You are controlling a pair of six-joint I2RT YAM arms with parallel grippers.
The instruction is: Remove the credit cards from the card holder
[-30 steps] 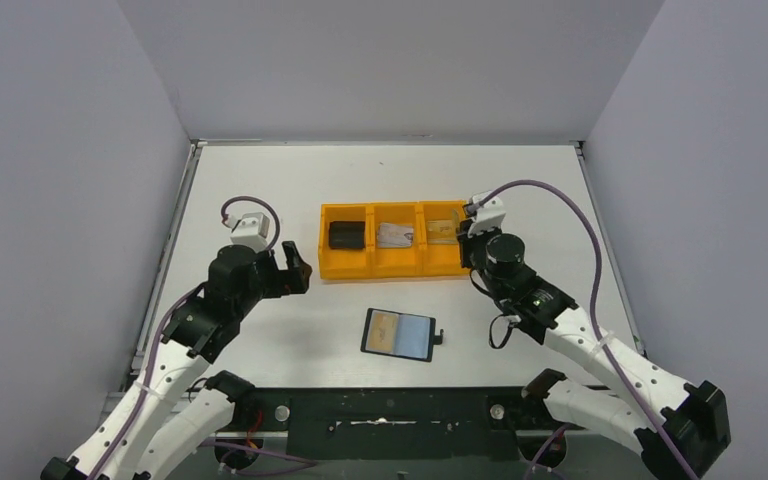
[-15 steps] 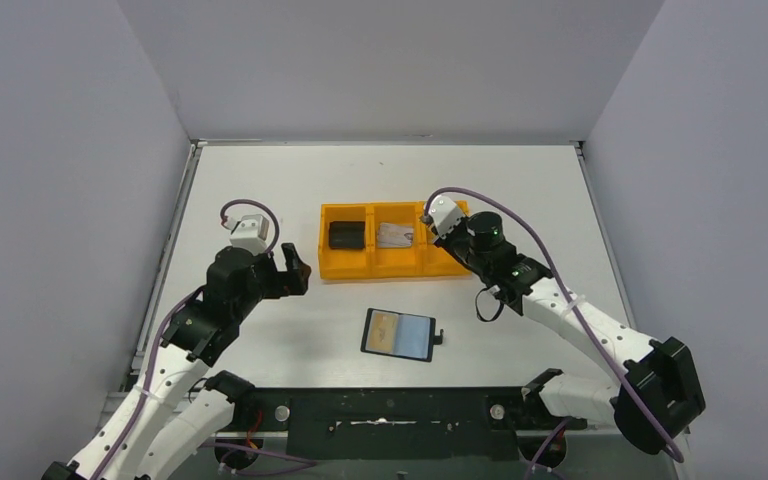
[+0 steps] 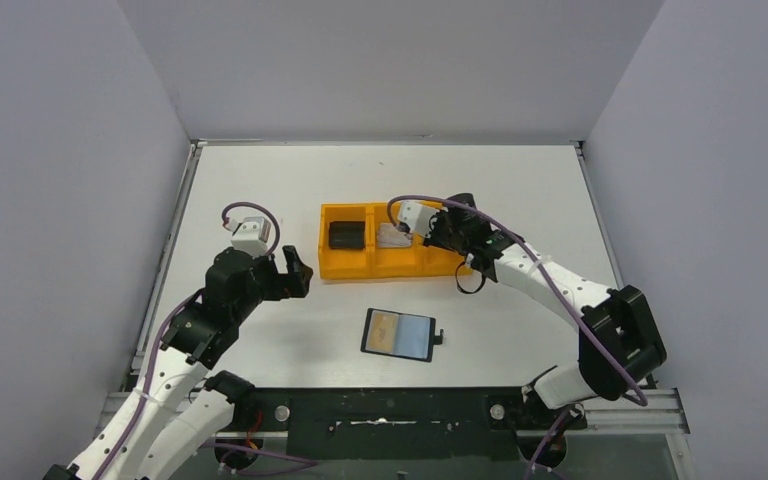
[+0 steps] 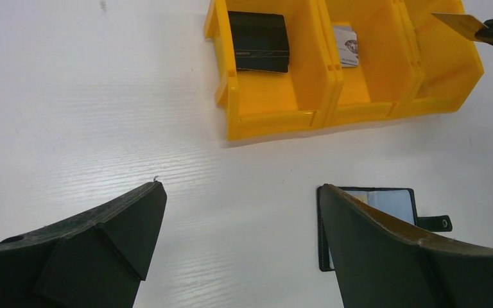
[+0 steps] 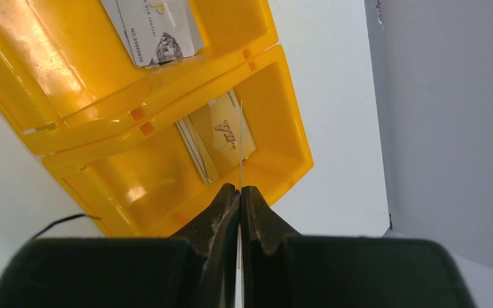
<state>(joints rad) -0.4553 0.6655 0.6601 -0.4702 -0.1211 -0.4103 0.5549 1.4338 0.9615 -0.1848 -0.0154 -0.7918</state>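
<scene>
The card holder (image 3: 398,334) lies open on the table in front of the orange tray (image 3: 343,268), with a gold-tinted patch in its left pocket. My right gripper (image 3: 438,232) is over the tray's right compartment, shut on a thin gold card (image 5: 241,141) seen edge-on; the same card (image 4: 452,22) shows in the left wrist view. Another gold card (image 5: 228,131) lies in that compartment. A silvery-grey card (image 3: 394,236) lies in the middle compartment. My left gripper (image 3: 295,272) is open and empty, left of the tray.
Flat black cards lie in the tray's left compartment. The card holder's tab (image 4: 438,222) points right. Grey walls close in the table on three sides.
My right arm has swung left from the tray's right end to over its right compartment, the card still in its grip. The left arm has barely moved.
</scene>
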